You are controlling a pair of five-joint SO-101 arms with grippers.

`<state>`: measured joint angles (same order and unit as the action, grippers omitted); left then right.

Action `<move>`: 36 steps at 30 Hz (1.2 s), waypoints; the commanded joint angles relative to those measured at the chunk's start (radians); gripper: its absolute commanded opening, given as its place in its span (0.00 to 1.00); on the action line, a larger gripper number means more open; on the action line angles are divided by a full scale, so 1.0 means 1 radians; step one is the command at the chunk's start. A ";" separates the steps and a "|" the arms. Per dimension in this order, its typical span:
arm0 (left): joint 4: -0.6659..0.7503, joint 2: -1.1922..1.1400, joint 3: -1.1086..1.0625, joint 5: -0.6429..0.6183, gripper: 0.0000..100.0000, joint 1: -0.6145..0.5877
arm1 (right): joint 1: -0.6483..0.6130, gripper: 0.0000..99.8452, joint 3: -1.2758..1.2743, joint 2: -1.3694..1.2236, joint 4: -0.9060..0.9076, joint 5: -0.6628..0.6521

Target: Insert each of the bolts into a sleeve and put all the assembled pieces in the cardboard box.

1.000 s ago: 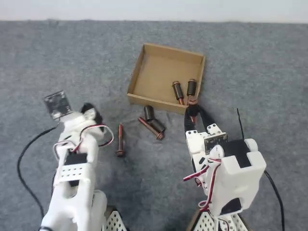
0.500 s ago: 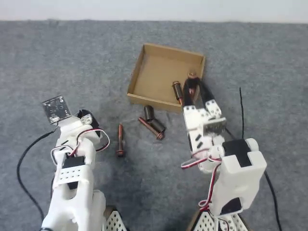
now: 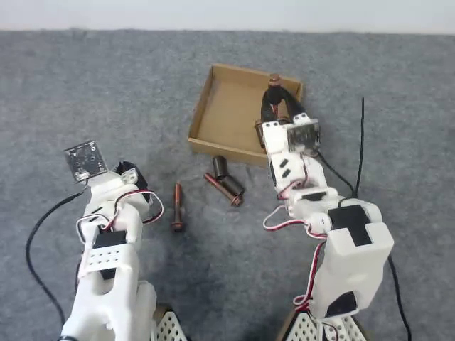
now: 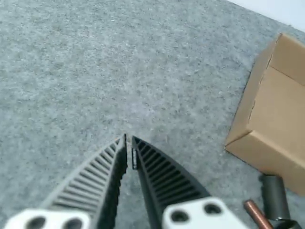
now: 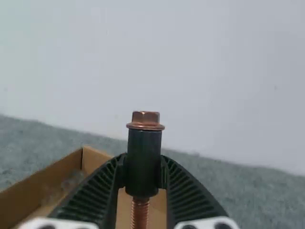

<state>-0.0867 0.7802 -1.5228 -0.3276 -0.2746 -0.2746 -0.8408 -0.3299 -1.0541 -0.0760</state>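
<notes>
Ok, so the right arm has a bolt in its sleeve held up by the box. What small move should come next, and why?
Probably lower a little and open the right gripper. It is shut on the assembled piece, and the high view puts it over the inside of the cardboard box, near the far wall, so letting go there should drop the piece in.

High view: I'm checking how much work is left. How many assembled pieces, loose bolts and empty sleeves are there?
Assembled pieces: 3, one in the right gripper, two in the cardboard box
Loose bolts: 2
Empty sleeves: 2
Total: 7
</notes>
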 commanded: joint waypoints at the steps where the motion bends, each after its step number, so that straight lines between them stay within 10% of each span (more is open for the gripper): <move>1: 0.000 0.029 0.012 0.009 0.01 0.006 | 0.013 0.01 0.135 0.021 0.202 -0.011; 24: 0.002 0.029 0.013 0.009 0.01 0.006 | 0.047 0.01 0.606 0.013 1.435 -0.005; 36: 0.002 0.029 0.013 0.009 0.01 0.006 | 0.045 0.01 0.671 0.019 1.535 -0.005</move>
<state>-0.0867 0.7802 -1.5228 -0.3276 -0.2746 -0.2532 -0.2486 -0.3314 0.4787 -0.0775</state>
